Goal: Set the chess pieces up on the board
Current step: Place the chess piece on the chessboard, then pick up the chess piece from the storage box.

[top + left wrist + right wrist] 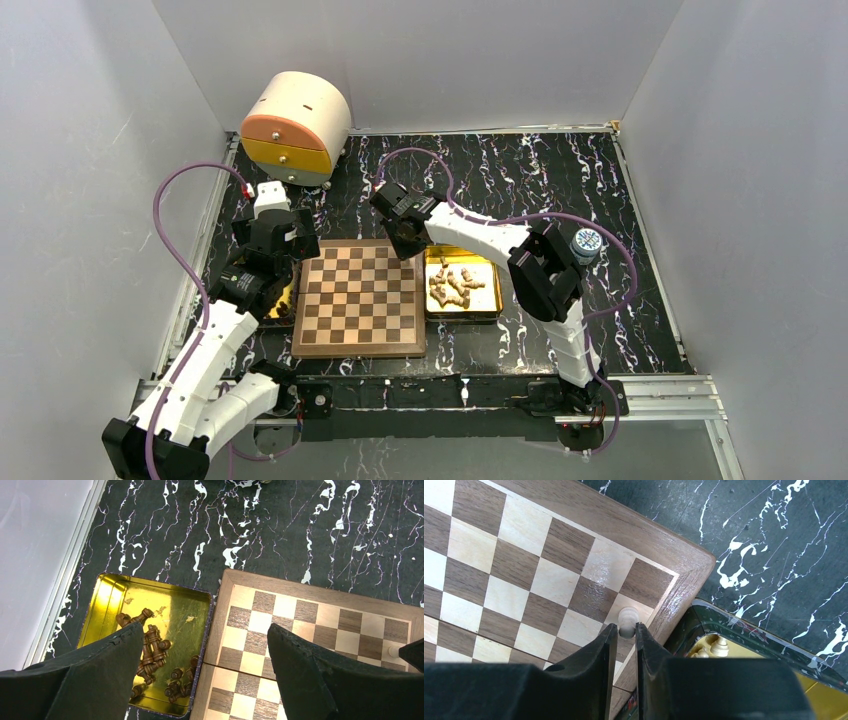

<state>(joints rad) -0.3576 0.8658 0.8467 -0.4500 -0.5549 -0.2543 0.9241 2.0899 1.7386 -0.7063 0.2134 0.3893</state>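
The board lies in the middle of the dark marbled table. My right gripper is at the board's far right corner. In the right wrist view it is shut on the round head of a light pawn, over a pale square in the rightmost column, second row from the far edge. I cannot tell whether the pawn's base touches the board. More light chess pieces lie in a gold tray right of the board. My left gripper is open and empty above the board's left edge.
A second gold tray left of the board holds several dark brown pieces. A round cream and orange drawer box stands at the back left. A small blue-capped container stands right of the right arm. Grey walls enclose the table.
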